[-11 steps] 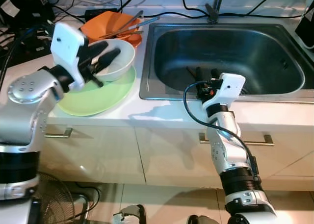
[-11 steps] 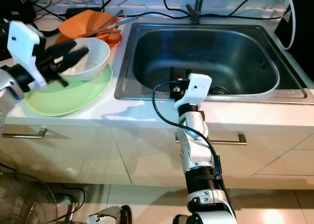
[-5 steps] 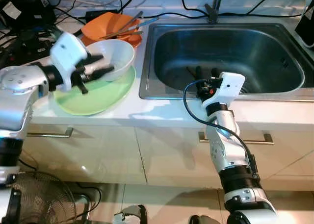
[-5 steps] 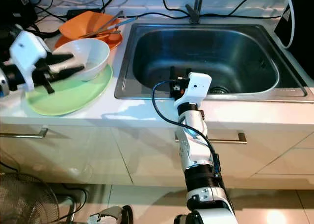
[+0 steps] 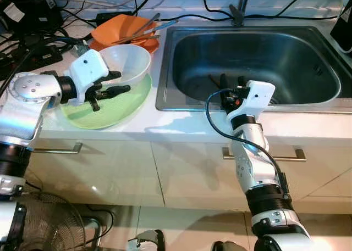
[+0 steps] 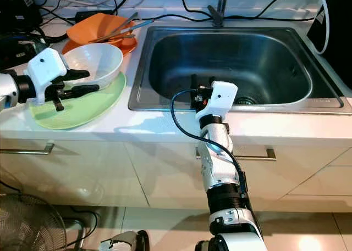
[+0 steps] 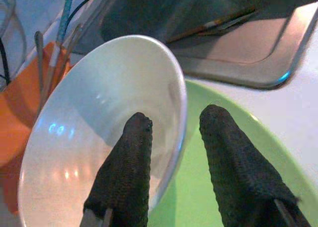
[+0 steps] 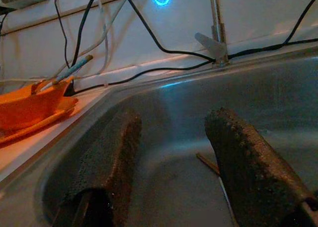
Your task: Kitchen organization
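Left gripper point(image 7: 171, 152) straddling white bowl point(image 7: 74, 132) rim (fingers apart), green plate point(image 5: 118, 105) beneath

1. My left gripper point(image 5: 120, 81) has dropped from above the bowl point(image 5: 129, 64) to its near rim.
2. My jaws now straddle that rim, one finger point(image 7: 126, 167) inside, one over the plate point(image 5: 104, 111).

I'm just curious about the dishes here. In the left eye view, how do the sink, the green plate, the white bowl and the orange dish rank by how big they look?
1. Sink, by far.
2. Green plate.
3. White bowl.
4. Orange dish. It looks close to the bowl, but lies farther from the camera and the bowl hides part of it, so that order is unsure.
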Motion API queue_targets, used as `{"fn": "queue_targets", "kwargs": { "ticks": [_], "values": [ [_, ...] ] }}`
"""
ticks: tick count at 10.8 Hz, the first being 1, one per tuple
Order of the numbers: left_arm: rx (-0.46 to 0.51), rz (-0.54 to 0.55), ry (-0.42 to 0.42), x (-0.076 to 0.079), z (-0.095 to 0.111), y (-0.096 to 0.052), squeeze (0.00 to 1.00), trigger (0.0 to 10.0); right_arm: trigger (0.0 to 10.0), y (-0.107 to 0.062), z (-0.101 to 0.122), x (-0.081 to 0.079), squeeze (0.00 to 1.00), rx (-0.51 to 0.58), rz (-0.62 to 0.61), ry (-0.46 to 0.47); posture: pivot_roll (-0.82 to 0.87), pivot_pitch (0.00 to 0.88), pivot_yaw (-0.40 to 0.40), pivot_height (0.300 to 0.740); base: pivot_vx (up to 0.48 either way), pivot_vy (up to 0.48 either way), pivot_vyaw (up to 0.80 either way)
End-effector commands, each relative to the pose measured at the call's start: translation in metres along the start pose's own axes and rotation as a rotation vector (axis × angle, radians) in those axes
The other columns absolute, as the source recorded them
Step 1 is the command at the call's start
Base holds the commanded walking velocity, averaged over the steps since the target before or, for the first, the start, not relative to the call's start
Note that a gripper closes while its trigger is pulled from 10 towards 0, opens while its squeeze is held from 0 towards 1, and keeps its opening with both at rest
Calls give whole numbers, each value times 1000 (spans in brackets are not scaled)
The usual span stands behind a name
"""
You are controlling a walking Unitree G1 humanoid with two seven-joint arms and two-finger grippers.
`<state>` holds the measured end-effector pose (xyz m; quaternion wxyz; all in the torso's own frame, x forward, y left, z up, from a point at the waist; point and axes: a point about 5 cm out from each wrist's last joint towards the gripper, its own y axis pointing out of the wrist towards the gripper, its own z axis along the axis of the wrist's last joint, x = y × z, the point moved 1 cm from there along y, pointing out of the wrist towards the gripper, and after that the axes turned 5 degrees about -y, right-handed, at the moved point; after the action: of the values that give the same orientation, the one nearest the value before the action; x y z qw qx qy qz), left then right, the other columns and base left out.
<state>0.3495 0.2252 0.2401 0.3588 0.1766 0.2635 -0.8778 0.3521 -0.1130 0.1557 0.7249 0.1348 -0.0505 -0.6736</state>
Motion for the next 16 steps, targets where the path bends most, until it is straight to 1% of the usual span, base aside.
{"fn": "queue_targets", "kwargs": {
  "ticks": [1,3,4,6,7,9,10,11,13,16],
  "values": [
    [-6,14,25,-4,3,1,0,10000,10000,0,-2,1,0,-8,-8,5,127,66,88,740,0,0,0],
    [-23,5,37,-4,1,8,0,10000,10000,0,-2,1,0,-9,-12,4,124,65,92,740,0,0,0],
    [-29,-1,39,-4,0,10,0,10000,10000,0,-2,2,0,-10,-13,4,124,65,92,740,0,0,0],
    [-62,-48,49,-1,-5,15,0,10000,10000,0,-2,1,0,-9,-14,5,121,64,95,740,0,0,0],
    [-65,-49,51,-1,-5,15,0,10000,10000,0,-2,1,0,-8,-14,5,121,64,95,740,0,0,0],
    [-110,-38,106,-3,-8,18,0,10000,10000,0,-2,2,0,-8,-17,5,121,60,96,740,0,0,0],
    [-136,-42,147,-3,-9,20,0,824,10000,0,-2,2,0,-8,-18,5,119,59,99,740,0,0,0],
    [-137,-44,150,-3,-8,20,0,0,10000,0,-2,2,0,-8,-20,5,119,59,99,740,0,0,0],
    [-158,-52,178,-2,-11,21,0,0,10000,0,-2,2,0,-7,-22,5,120,60,99,740,0,0,0],
    [-164,-61,196,-1,-12,21,0,0,10000,0,-2,1,0,-9,-21,6,123,60,97,740,0,0,0]
  ]
}}
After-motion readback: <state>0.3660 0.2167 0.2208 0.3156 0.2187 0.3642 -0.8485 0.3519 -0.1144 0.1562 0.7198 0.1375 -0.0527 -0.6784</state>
